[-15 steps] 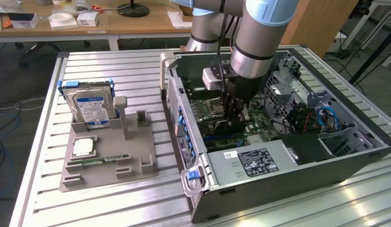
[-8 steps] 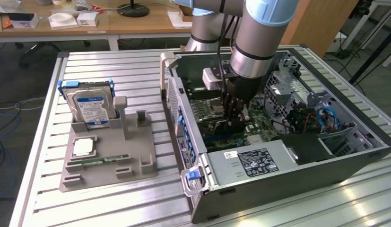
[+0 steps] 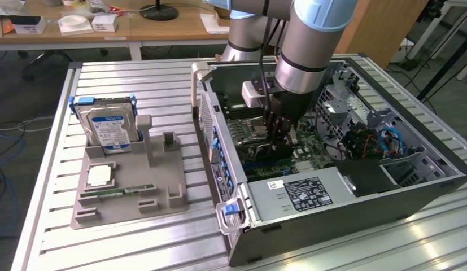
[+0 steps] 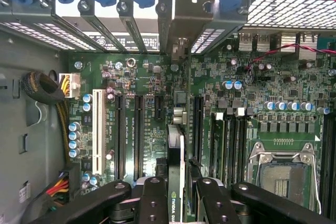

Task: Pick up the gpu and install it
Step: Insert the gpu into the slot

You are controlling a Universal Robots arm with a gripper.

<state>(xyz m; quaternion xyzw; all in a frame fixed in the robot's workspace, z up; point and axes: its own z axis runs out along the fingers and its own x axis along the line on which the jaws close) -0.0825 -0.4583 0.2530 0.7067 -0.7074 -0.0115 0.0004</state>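
Note:
My gripper [image 3: 277,141] reaches down inside the open computer case [image 3: 218,121], over the green motherboard [image 3: 252,116]. It is shut on the gpu [image 4: 176,156], a thin dark card seen edge-on between the black fingers [image 4: 152,203] in the wrist view. The card stands upright along the row of black expansion slots [image 4: 137,129]. Its pale metal bracket [image 4: 181,27] lines up with the rear slot openings below the blue clips. In the exterior view the gpu [image 3: 273,149] is a dark shape under the fingers. Whether its edge sits in a slot is hidden.
A grey fixture [image 3: 124,186] at the exterior view's left holds a silver hard drive [image 3: 109,129], a processor chip [image 3: 100,175] and a green memory stick [image 3: 116,192]. Inside the case are the power supply [image 3: 301,195], drive cage [image 3: 346,99], cables [image 4: 44,90] and processor socket [image 4: 281,174].

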